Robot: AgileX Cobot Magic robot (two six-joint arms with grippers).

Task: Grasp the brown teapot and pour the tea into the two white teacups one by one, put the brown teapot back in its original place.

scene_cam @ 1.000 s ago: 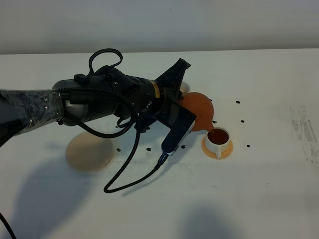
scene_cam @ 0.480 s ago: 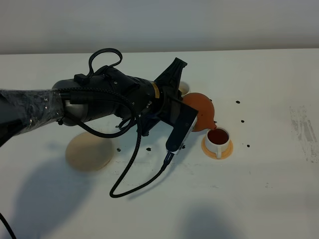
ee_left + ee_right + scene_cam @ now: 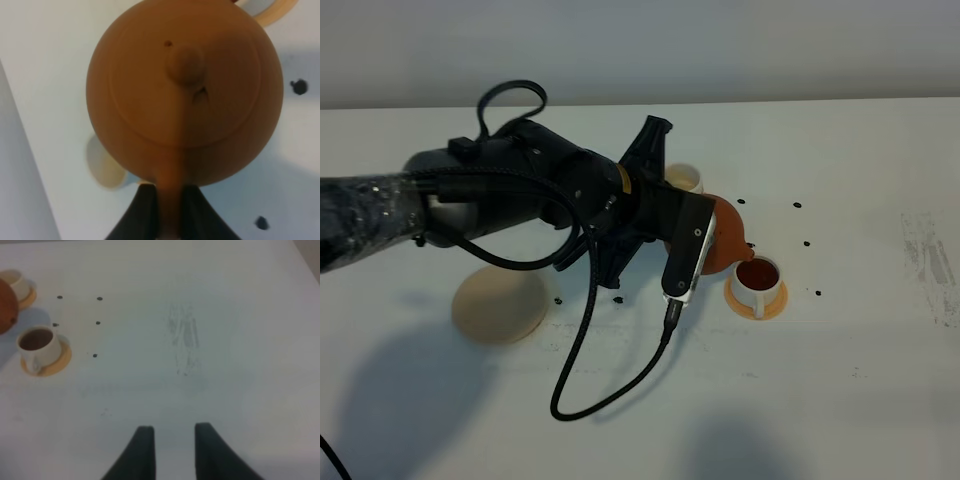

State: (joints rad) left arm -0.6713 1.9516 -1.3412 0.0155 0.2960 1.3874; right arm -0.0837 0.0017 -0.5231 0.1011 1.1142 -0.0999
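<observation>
Left pincer [image 3: 170,199] is clamped on the handle of the brown teapot [image 3: 185,95], tipped over the desk [image 3: 840,330] just beside the white teacup [image 3: 752,292] holding tea [image 3: 757,271], while the right pincer [image 3: 170,442] hangs spread and empty.

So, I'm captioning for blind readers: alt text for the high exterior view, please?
A black robot arm holds a brown teapot tilted toward a white cup holding dark tea on an orange saucer. A second cup sits behind the arm, and a beige coaster lies to the left on the white table.
</observation>
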